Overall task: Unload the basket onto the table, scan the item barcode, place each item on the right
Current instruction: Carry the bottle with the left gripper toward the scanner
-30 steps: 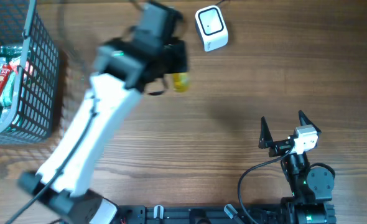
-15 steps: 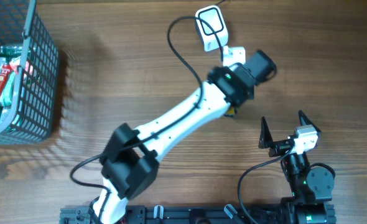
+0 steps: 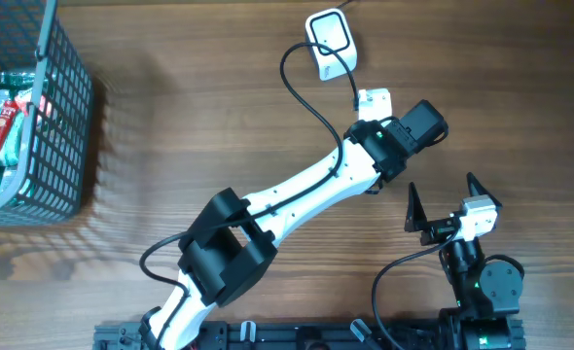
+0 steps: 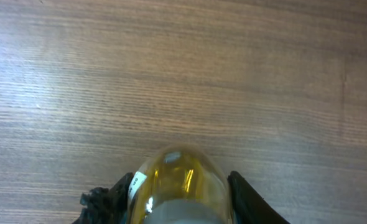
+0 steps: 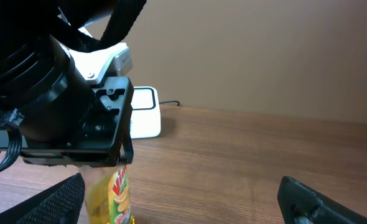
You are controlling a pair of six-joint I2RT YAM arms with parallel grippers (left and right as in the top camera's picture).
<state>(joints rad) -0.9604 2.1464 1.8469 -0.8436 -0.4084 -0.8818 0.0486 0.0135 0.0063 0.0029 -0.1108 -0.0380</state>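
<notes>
From my remote desk: the overhead camera looks straight down, from well above, on the brown wood-grain table [image 3: 170, 117], the white square barcode scanner [image 3: 330, 43] near its far edge. My left wrist camera peers down close past a clear yellow bottle [image 4: 177, 186]. My right wrist camera sits low, facing across the table, sharing that bottle and scanner.

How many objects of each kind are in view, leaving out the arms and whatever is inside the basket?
barcode scanner: 1
wire basket: 1
yellow bottle: 1
total: 3
</notes>
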